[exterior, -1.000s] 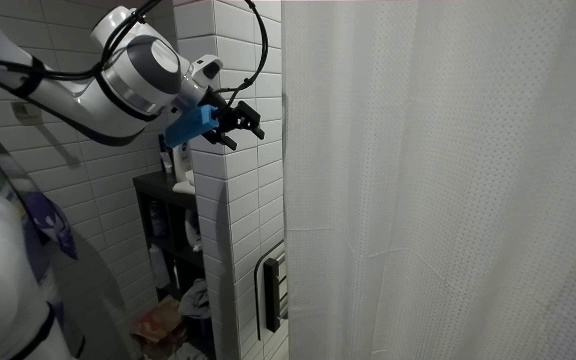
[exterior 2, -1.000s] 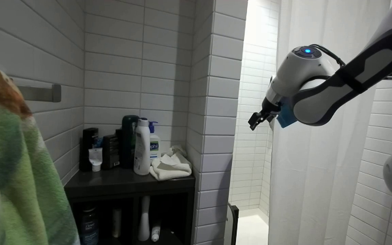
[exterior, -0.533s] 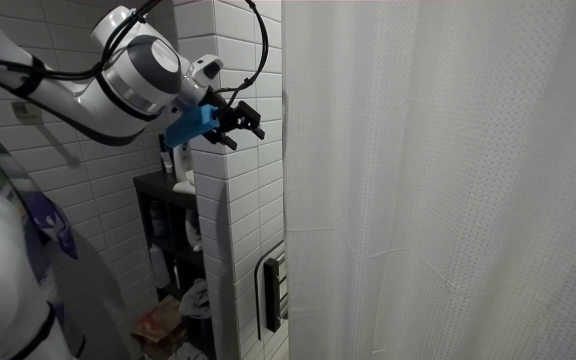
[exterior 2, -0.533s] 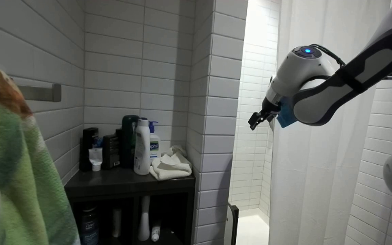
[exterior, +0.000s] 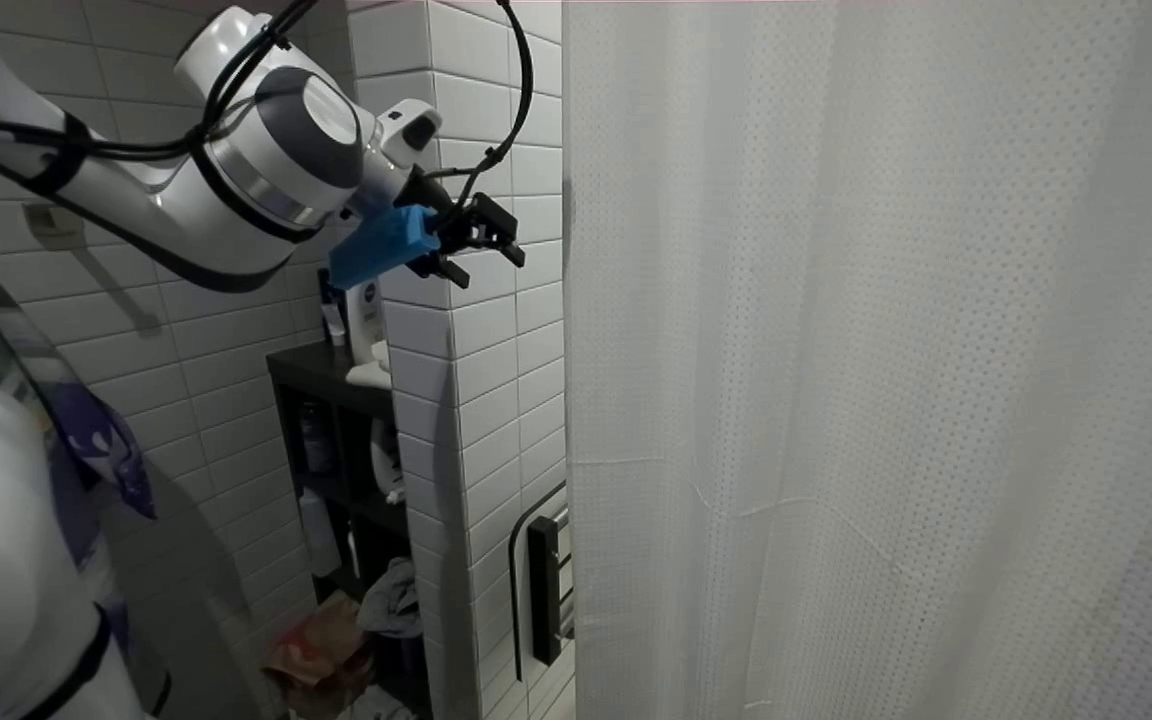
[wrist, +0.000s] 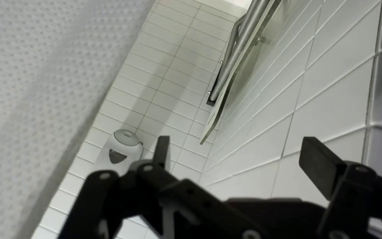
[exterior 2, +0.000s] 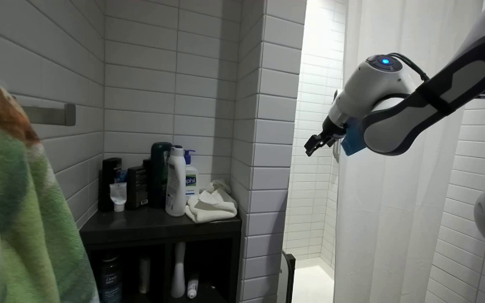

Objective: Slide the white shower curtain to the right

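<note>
Curtain [exterior: 856,360]: plain white, slightly see-through, falling in soft, shallow vertical folds. Weave carries rows of small dots, clear at close range in the wrist view. A few crosswise creases below mid-height; lower right greyer, in shade. Takes up the right half of an exterior view, left edge hanging close to straight, top and foot both cut off by the frame. In an exterior view it hangs behind the arm [exterior 2: 398,126], with a gap between its edge and a tiled pillar [exterior 2: 277,130]; through the gap, white tiles and a pale, brightly lit floor [exterior 2: 312,277].

Gripper [wrist: 239,156]: black, jaws spread wide, nothing held; tiles show between the two fingers [wrist: 320,169]. It is apart from the curtain, near its edge, curtain to one side and pillar to the other. Blue block [exterior: 381,245] just behind it; blue light [exterior 2: 385,61] lit on the arm.

Past the curtain's edge, wrist view: rounded white fixture [wrist: 132,151] on the wall, metal bars [wrist: 239,49] on the pillar side.

Farther out: dark shelf [exterior 2: 158,229] beside the pillar, topped with bottles [exterior 2: 176,181], a small white tube [exterior 2: 118,195], a bunched white cloth [exterior 2: 212,206]. Green patterned towel [exterior 2: 23,202] at far left.
</note>
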Available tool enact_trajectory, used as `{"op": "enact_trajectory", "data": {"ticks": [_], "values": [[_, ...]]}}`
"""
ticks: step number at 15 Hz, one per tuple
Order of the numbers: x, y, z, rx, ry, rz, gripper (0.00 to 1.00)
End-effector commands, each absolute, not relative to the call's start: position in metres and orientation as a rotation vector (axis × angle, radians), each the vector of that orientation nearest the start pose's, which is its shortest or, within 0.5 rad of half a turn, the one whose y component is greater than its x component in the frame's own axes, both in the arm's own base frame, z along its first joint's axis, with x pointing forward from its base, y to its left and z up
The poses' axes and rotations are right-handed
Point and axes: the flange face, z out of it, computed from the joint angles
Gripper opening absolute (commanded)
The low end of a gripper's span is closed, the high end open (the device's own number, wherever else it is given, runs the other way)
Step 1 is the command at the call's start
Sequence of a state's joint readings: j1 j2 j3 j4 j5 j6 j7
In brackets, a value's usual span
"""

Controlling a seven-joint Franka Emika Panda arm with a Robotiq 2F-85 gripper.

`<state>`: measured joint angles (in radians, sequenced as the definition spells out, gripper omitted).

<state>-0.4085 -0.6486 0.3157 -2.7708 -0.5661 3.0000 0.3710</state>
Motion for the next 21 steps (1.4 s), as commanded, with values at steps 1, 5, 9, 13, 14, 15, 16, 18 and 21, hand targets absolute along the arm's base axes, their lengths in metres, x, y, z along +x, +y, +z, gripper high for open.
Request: {"op": "enact_trajectory", "data": {"ticks": [1, 5, 9, 13, 14, 15, 16, 18, 21], "values": [[0.380, 0.017, 0.488, -3.108, -0.219, -1.589, 1.00], [0.372, 0.025, 0.504, -3.014, -0.367, -1.754, 1.00], [0.360, 0.022, 0.515, -2.997, -0.465, -1.880, 1.00], [0.347, 0.023, 0.519, -3.010, -0.476, -1.976, 1.00], [0.343, 0.027, 0.520, -2.992, -0.469, -2.000, 1.00], [0.339, 0.032, 0.522, -2.976, -0.468, -2.040, 1.00], [0.337, 0.038, 0.519, -2.958, -0.441, -2.030, 1.00], [0.346, 0.032, 0.525, -2.961, -0.446, -2.006, 1.00], [0.343, 0.039, 0.527, -2.948, -0.445, -2.029, 1.00]]}}
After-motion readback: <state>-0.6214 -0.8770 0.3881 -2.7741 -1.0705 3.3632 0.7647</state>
